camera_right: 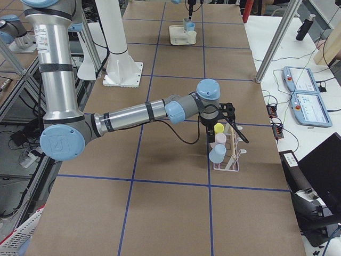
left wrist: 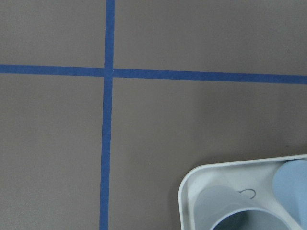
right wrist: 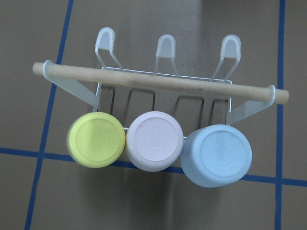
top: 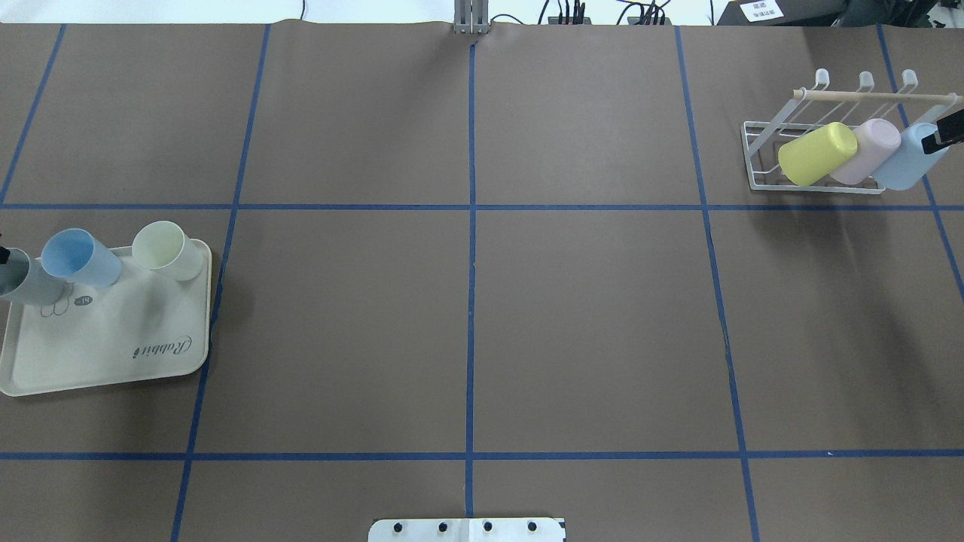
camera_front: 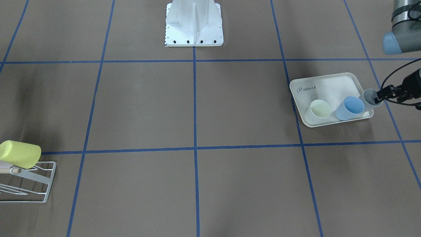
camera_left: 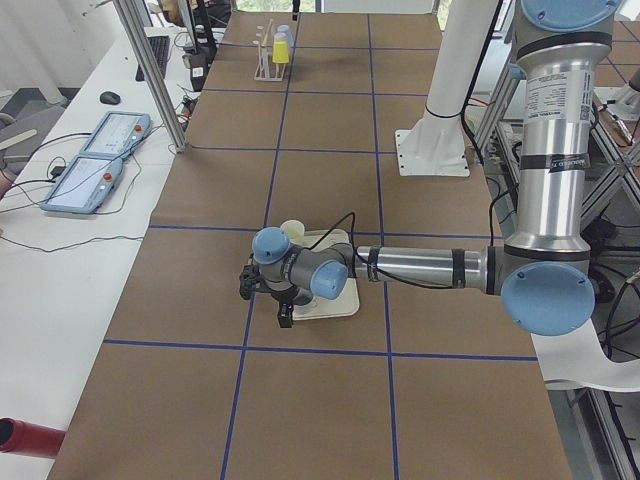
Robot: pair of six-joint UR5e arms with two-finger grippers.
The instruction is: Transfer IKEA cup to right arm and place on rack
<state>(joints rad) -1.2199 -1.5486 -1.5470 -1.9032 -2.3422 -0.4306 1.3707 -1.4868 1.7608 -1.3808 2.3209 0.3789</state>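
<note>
1. IKEA cup, the grey one (camera_front: 368, 98), stands upright in an outer corner of the rabbit-print tray (camera_front: 325, 84). The left tool (camera_front: 380, 95) sits at its rim. One finger seems to reach over the lip, but the jaws are spread, not pinching the wall.
2. A grip on a single thin wall is, I judge, the first risk. If the bite is shallow, the smooth tapered cup could swing or slip out on the lift.
3. A blue cup (camera_front: 350, 108) stands just beside the grey one on the tray, touching or nearly so, and a cream cup (camera_front: 320, 109) is next along the same edge. A sideways pull rather than a straight lift could tip the blue cup into the cream one.
4. The grey cup stands close to the tray's raised rim. A low exit could catch that rim and drag the tray across the counter (camera_front: 230, 108).
5. Well apart from the tray, at the counter's other end, the right tool (top: 947, 132) hovers by a pale blue cup (top: 900, 159) on the rack (right wrist: 158, 82). Its jaws are wide open.
6. Yellow (top: 817, 154) and pink (top: 866, 150) cups fill the rest of that row, so a fourth cup may knock a neighbour loose.
7. At the handover, a rim grip leaves the right tool the cup's body. If the left tool lets go early, the cup would drop.
</note>
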